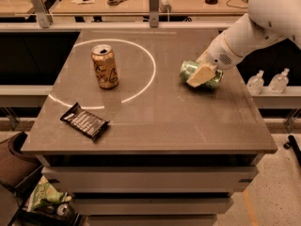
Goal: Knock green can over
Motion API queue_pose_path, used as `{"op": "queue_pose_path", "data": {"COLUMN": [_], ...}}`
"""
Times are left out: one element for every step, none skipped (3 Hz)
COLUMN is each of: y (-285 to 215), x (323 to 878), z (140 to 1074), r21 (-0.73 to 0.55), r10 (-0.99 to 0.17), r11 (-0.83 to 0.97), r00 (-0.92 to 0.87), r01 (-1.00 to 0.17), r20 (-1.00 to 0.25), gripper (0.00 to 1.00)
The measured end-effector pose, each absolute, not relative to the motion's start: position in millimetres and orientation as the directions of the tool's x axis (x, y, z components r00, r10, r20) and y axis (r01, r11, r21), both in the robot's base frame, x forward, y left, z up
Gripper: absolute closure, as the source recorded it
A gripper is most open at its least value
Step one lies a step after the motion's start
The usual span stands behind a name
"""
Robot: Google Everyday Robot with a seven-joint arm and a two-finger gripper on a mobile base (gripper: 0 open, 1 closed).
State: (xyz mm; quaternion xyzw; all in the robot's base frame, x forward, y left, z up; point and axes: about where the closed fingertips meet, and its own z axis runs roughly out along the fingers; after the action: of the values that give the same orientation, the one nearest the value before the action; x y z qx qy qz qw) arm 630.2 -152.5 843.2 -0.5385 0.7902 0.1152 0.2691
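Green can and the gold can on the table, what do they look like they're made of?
Green can: probably thin aluminium, glossy printed green skin; it lies tipped under the gripper on the right of the table. Gold can: likely aluminium too, shiny gold print, silvery top rim, standing upright at left.

Matt gripper (pixel 200 75) against glossy metal green can (pixel 187 69) on smooth table (pixel 188 124).

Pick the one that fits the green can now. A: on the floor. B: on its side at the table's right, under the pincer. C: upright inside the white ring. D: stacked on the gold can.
B: the green can lies sideways at the right of the table, the pincer over it.
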Motion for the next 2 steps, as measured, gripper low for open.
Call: {"op": "queue_pose_path", "data": {"y": [-150.8, -150.0], "x": [630.2, 630.2], "z": [841.6, 840.9], "r21": [-0.105, -0.104], "r10": [-0.790, -0.790], "r11": [0.391, 0.389], "r00": [-0.274, -0.274], "r01": [-0.915, -0.915], "r20": [-0.549, -0.548], "gripper": [0.60, 0.36]}}
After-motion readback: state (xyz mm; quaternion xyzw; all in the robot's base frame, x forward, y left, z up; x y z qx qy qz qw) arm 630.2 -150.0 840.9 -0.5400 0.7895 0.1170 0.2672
